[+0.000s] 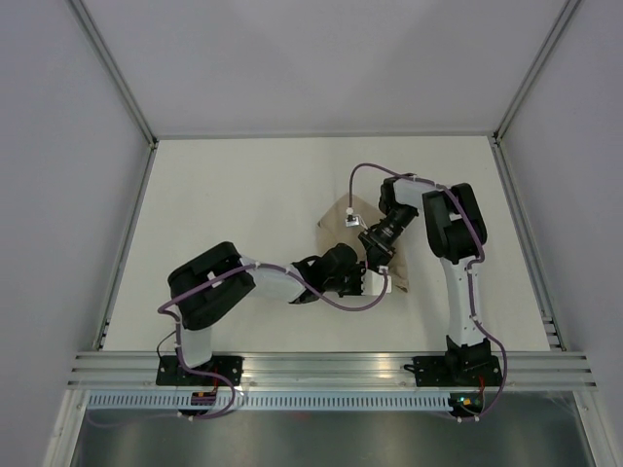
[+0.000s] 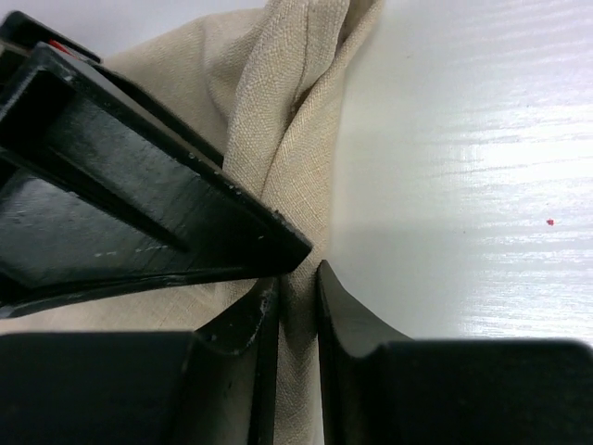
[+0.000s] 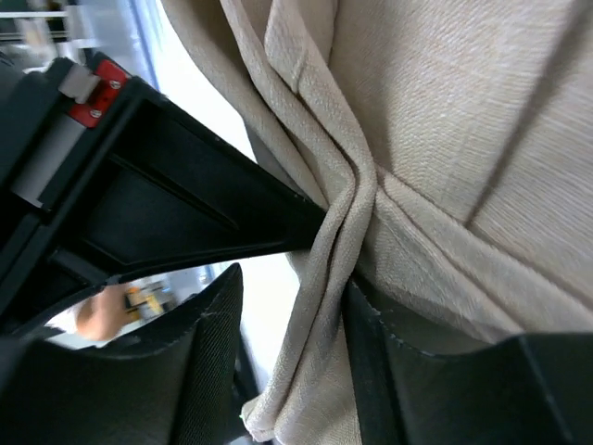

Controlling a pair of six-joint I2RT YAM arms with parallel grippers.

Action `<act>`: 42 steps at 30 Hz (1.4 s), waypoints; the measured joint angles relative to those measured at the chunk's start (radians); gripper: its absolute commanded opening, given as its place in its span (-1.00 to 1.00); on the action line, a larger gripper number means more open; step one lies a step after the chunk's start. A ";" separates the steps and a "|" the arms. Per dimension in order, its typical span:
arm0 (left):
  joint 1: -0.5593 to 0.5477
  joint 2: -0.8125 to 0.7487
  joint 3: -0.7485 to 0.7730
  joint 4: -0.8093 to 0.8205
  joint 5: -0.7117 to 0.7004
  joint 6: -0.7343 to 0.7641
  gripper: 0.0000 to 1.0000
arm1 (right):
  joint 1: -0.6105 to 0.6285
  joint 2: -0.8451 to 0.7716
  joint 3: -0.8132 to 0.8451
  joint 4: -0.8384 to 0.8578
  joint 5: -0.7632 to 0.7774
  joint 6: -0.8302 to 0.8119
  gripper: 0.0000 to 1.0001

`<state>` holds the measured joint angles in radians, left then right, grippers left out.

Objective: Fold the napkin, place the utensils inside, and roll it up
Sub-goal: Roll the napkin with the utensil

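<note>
The napkin (image 1: 336,226) lies on the white bench (image 1: 243,195), right of centre between the two arms, and is crumpled, not flat. In the overhead view both wrists cover its middle. A beige corner shows toward the far left of them and another toward the near right.

The left fingers (image 1: 364,283) reach in from the left arm's side and meet the cloth at its near edge. In the left wrist view these fingers (image 2: 264,320) stand almost together, with a narrow ridge of napkin (image 2: 287,93) pinched between them. The ridge runs away from the tips across the bench (image 2: 463,139). One finger of the other arm crosses from the left, its tip just beside the pinched ridge.

The right fingers (image 1: 378,259) come down onto the napkin from the far side. In the right wrist view these fingers (image 3: 218,320) stand apart. A gathered fold of napkin (image 3: 445,111) hangs between them and lies against one finger only. Bare bench shows between the fold and the other finger, so the cloth is not clamped here
</note>
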<state>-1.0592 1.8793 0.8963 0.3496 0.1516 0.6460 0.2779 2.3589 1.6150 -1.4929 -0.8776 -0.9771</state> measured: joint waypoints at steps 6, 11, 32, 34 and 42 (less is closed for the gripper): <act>0.044 0.022 0.050 -0.059 0.124 -0.045 -0.95 | -0.016 -0.122 -0.023 0.154 0.023 0.047 0.12; 0.092 0.036 0.080 -0.094 0.237 -0.083 -0.95 | -0.066 -0.219 -0.027 0.251 0.021 0.095 0.11; 0.370 0.287 0.372 -0.429 0.969 -0.305 -0.95 | -0.022 -1.069 -0.813 0.998 0.273 0.211 0.35; 0.387 0.309 0.385 -0.462 1.024 -0.319 -0.95 | 0.076 -1.110 -0.890 1.066 0.332 0.205 0.36; 0.435 0.376 0.422 -0.586 1.165 -0.352 -0.95 | 0.375 -1.135 -1.033 1.227 0.523 0.183 0.38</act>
<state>-0.6243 2.2551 1.3178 -0.2359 1.3163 0.2943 0.6529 1.2243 0.5819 -0.2661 -0.3542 -0.7937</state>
